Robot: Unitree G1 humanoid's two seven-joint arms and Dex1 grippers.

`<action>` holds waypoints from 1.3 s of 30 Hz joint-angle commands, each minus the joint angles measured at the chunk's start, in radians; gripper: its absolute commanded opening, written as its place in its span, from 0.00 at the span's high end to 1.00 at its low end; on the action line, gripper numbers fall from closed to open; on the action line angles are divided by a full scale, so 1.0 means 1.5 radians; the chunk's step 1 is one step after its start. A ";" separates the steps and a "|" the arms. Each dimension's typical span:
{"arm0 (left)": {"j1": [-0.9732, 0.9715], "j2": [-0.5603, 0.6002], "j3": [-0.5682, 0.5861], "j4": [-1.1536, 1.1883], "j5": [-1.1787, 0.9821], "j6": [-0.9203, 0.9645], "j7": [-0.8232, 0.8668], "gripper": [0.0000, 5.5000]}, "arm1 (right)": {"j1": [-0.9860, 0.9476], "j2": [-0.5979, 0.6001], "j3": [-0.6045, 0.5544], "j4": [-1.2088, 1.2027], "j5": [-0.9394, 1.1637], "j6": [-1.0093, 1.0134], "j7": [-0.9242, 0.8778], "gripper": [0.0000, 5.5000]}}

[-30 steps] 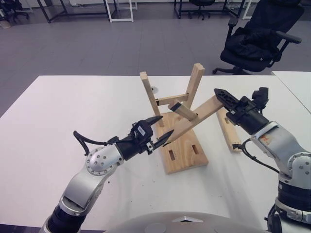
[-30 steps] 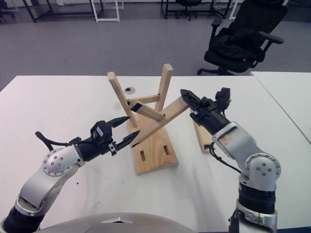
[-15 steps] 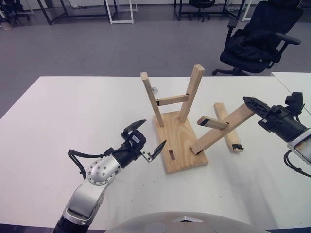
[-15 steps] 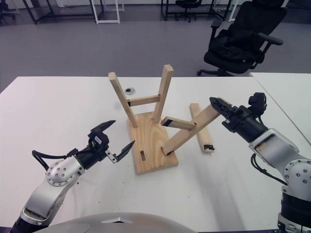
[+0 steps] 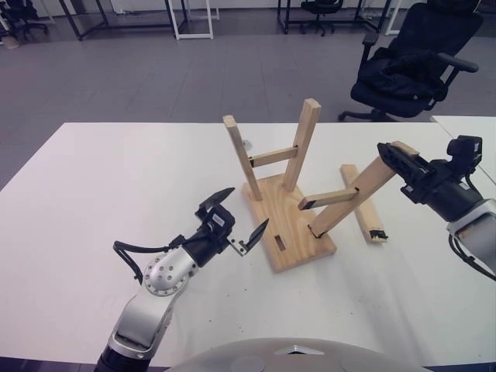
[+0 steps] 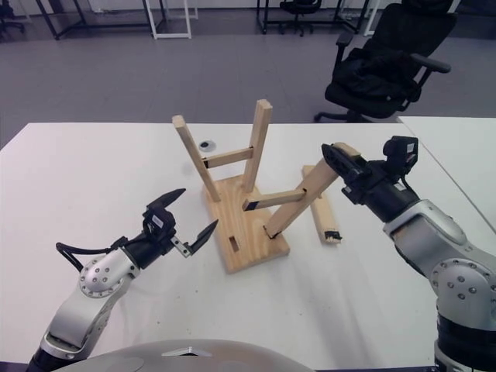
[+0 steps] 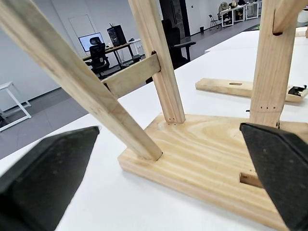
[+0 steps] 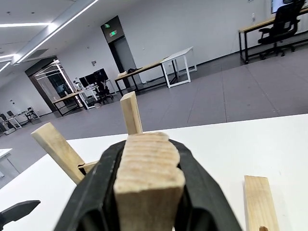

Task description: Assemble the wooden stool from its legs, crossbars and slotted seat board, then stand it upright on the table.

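Wooden stool (image 5: pixel 298 249), pale pine, part-built and upside down near the middle of the white table (image 5: pixel 116 178). Nearest, the black two-finger left end effector (image 5: pixel 246 209), spread wide and holding nothing, just off the near left corner of the flat slotted seat board (image 6: pixel 260 249); pale label on its housing, too small to read. On the board's near half, one open rectangular slot.

Next, the slanted leg (image 5: pixel 353 194) of square pale wood, with a short crossbar stub (image 5: pixel 329 198) jutting toward the robot's left. Foot down at the board's right edge; seated in a slot or merely resting, impossible to tell. Long axis rising up and away to the robot's right. Top end clamped tight in the black right end effector (image 5: pixel 391 157), so board and slot down and to the left of it. Probably calls for swinging the leg's top leftward to upright, right arm doing the work, left arm nearer for steadying the board.

Behind, a loose leg (image 5: pixel 370 221) flat on the table, long axis near to far, dark mark at its near end, unreadable. Farthest, two standing legs (image 5: pixel 240 159) joined by a crossbar (image 5: pixel 273 158), planted at the board's far end.
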 commanded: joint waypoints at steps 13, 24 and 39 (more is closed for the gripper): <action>0.032 -0.021 0.048 0.027 0.019 -0.011 0.024 0.02 | 0.021 0.034 0.216 -0.035 -0.212 0.057 -0.080 0.80; 0.054 -0.040 0.149 0.102 -0.007 -0.050 0.049 0.02 | 0.088 0.013 0.280 -0.079 -0.305 0.046 -0.041 0.80; 0.057 -0.062 0.157 0.092 -0.008 -0.044 0.056 0.02 | 0.180 -0.040 0.315 -0.004 -0.364 0.026 0.038 0.80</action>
